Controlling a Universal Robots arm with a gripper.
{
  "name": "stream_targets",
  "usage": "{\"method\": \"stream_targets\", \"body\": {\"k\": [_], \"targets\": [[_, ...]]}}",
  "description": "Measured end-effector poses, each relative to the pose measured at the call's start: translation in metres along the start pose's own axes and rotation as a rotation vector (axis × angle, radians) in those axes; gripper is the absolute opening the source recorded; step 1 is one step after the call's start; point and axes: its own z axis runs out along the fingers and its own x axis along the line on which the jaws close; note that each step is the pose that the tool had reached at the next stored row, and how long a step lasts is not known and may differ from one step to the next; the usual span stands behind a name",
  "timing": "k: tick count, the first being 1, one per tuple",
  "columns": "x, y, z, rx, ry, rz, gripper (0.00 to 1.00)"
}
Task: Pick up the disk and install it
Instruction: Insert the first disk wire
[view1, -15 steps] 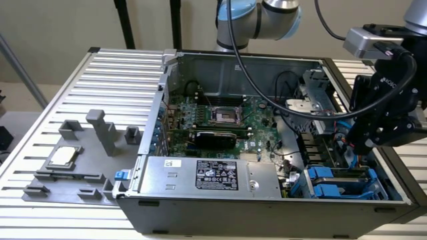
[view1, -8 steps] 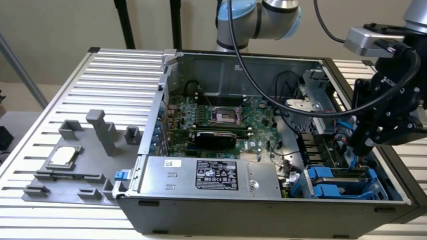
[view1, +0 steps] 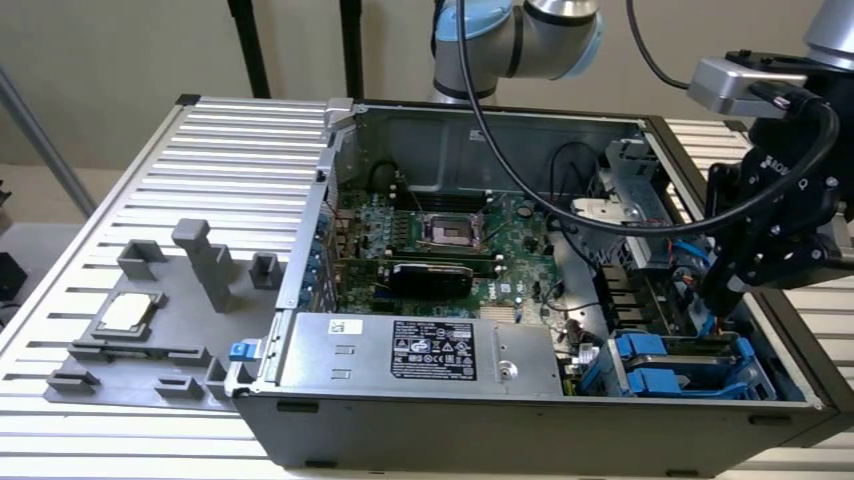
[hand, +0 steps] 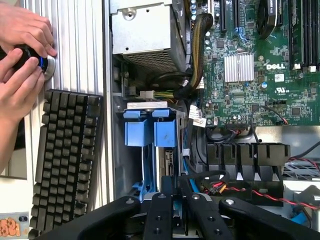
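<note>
Over at nine o'clock in the exterior view, a chip (view1: 124, 313) lay on a gray tray (view1: 80, 380). At four o'clock, inside the open computer (view1: 441, 120), sat the disk (view1: 661, 380) in its blue frame. The gripper (view1: 727, 298) hung near it at three o'clock; I could not tell if it pinched anything.
</note>
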Motion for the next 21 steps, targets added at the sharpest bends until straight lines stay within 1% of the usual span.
{"method": "stream_targets", "body": {"k": [5, 9, 11, 15, 18, 20, 21], "targets": [[-0.001, 0.0008, -0.0008, 0.0004, 0.0003, -0.002, 0.16], [-0.001, 0.0054, -0.0056, 0.0015, 0.0004, -0.006, 0.16], [-0.001, 0.0081, -0.0063, 0.0027, 0.0003, -0.008, 0.16], [-0.001, 0.0181, -0.0047, 0.0095, 0.0000, -0.010, 0.16], [-0.001, 0.0248, -0.0001, 0.0149, -0.0004, -0.013, 0.16], [0.000, 0.0273, 0.0026, 0.0211, -0.0023, -0.015, 0.16], [0.000, 0.0280, 0.0038, 0.0252, -0.0040, -0.017, 0.16]]}}
